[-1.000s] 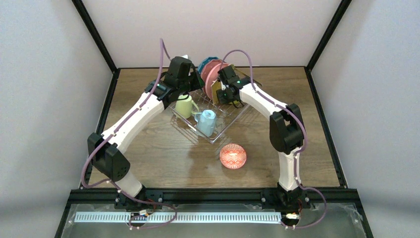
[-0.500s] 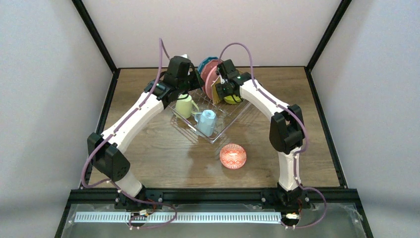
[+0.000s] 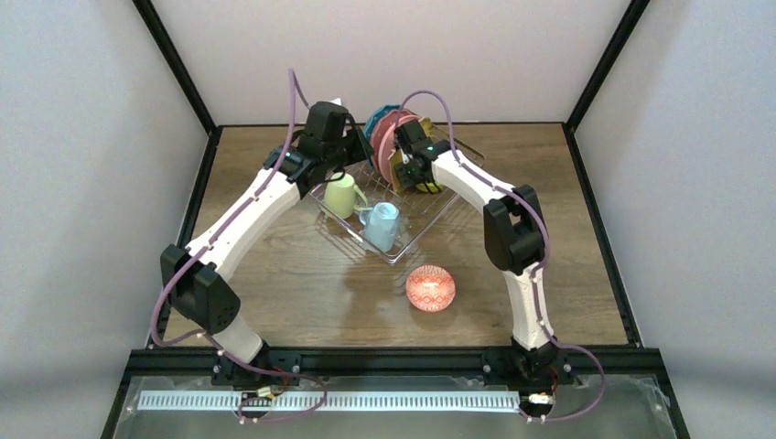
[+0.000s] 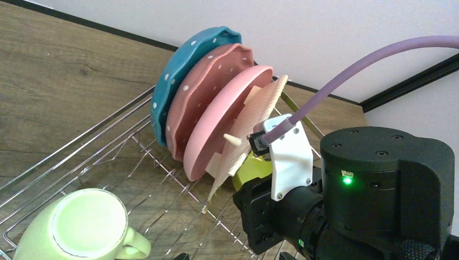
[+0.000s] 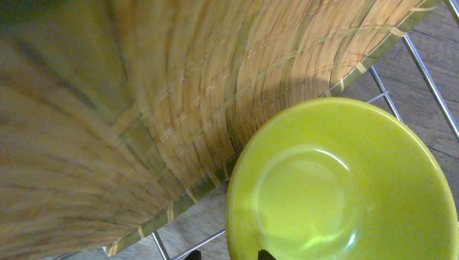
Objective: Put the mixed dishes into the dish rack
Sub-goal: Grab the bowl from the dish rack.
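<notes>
Jaws stand wide on our left gripper [image 3: 348, 151] over the dish rack [image 3: 403, 240]; our right gripper [image 5: 228, 255] hangs above the lime bowl [image 5: 341, 184] inside it, and we cannot tell its grip

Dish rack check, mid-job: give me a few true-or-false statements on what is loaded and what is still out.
1. The red-patterned bowl sits inside the dish rack. False: it is on the table, outside the rack on its near side.
2. The pale green mug is in the rack, base up. True.
3. The woven plate lies flat on the table. False: it stands on edge in the rack, next to the pink plates.
4. The lime bowl is in the rack beside the woven plate. True.
</notes>
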Available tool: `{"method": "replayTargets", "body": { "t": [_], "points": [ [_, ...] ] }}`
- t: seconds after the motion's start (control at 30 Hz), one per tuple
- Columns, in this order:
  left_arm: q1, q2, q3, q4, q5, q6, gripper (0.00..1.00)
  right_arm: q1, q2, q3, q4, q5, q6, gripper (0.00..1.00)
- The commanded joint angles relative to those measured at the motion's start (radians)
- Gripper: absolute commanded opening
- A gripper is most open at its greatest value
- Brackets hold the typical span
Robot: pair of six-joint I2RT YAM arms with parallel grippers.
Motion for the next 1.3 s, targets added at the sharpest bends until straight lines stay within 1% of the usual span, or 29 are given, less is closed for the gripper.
{"method": "replayTargets", "body": {
  "t": [0.0, 0.07, 0.3, 0.4, 0.47, 0.7, 0.93, 1.1, 1.17, 1.27],
  "points": [
    [0.009, 0.018, -0.007, 0.0, 0.012, 0.007, 0.95, -0.005, 0.031, 0.011, -0.012, 0.025, -0.016, 0.56],
    [0.009, 0.02, -0.008, 0.001, 0.012, 0.006, 0.95, -0.012, 0.035, 0.012, -0.01, 0.025, -0.011, 0.48],
    [0.009, 0.018, -0.014, 0.002, 0.017, -0.005, 0.95, -0.03, 0.038, 0.0, -0.023, 0.037, 0.005, 0.16],
    [0.009, 0.01, -0.022, 0.005, 0.019, -0.011, 0.95, -0.035, 0.032, -0.012, -0.023, 0.044, 0.016, 0.05],
    [0.008, 0.004, -0.028, 0.007, 0.02, -0.013, 0.95, -0.037, 0.027, -0.017, -0.022, 0.047, 0.025, 0.01],
    [0.009, -0.017, -0.039, -0.006, 0.014, -0.009, 0.95, -0.036, -0.032, -0.037, 0.006, 0.011, 0.082, 0.01],
    [0.01, -0.034, -0.044, -0.015, 0.019, -0.003, 0.95, -0.037, -0.126, -0.05, 0.062, -0.091, 0.222, 0.01],
    [0.009, -0.031, -0.04, -0.015, 0.022, -0.007, 0.95, -0.039, -0.203, -0.125, 0.182, -0.156, 0.336, 0.01],
    [0.009, -0.023, -0.039, -0.011, 0.03, -0.013, 0.95, -0.044, -0.217, -0.165, 0.239, -0.175, 0.378, 0.01],
    [0.009, -0.005, -0.027, -0.006, 0.02, -0.021, 0.95, -0.062, -0.219, -0.214, 0.323, -0.247, 0.459, 0.01]
  ]
}}
